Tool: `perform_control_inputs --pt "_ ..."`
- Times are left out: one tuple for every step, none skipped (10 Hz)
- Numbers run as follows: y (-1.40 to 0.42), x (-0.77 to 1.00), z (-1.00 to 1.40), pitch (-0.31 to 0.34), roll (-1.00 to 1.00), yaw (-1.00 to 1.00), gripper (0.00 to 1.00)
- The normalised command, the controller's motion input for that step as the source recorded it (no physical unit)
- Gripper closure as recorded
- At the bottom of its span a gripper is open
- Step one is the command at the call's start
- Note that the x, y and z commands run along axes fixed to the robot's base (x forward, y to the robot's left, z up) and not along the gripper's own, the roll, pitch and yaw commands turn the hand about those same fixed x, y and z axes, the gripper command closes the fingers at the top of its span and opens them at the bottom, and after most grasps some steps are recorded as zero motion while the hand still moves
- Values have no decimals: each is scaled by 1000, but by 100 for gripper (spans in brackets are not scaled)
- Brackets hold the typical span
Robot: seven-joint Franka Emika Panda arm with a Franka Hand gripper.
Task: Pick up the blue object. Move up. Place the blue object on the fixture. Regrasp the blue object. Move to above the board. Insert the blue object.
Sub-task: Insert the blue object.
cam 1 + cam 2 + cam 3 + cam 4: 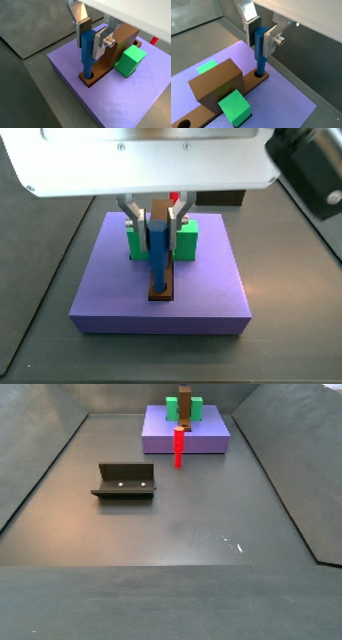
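One board [201, 293], the lavender slab, sits at the far end of the floor [201, 524] and carries a brown strip [218, 82] and a green block [130, 61]. I see the fixture [124, 481] well apart, near the floor's left side. Over the board, the gripper [91, 39] pinches the blue peg [260, 50] upright, its lower end in the strip's round hole. One red peg [179, 444] stands at the board's near edge.
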Motion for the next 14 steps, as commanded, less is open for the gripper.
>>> perform_control_inputs --pt "9 -126 -154 0 20 0 100" --pt "0 0 -169 0 29 0 100" --pt "0 177 -191 0 36 0 100" --pt "0 360 -249 3 44 14 100" --pt "0 297 -237 6 66 17 100" --pt "11 117 -214 0 66 0 100" --pt "0 29 -234 0 71 0 100" --pt "0 26 -263 0 181 0 100" --pt "0 0 -251 10 290 0 100" --pt "0 0 -297 0 296 0 100" --pt "-77 63 -289 0 239 0 100" --pt "-114 120 -283 0 197 0 100" --pt "-100 151 -294 0 179 0 100" --pt "-60 106 -349 0 179 0 100"
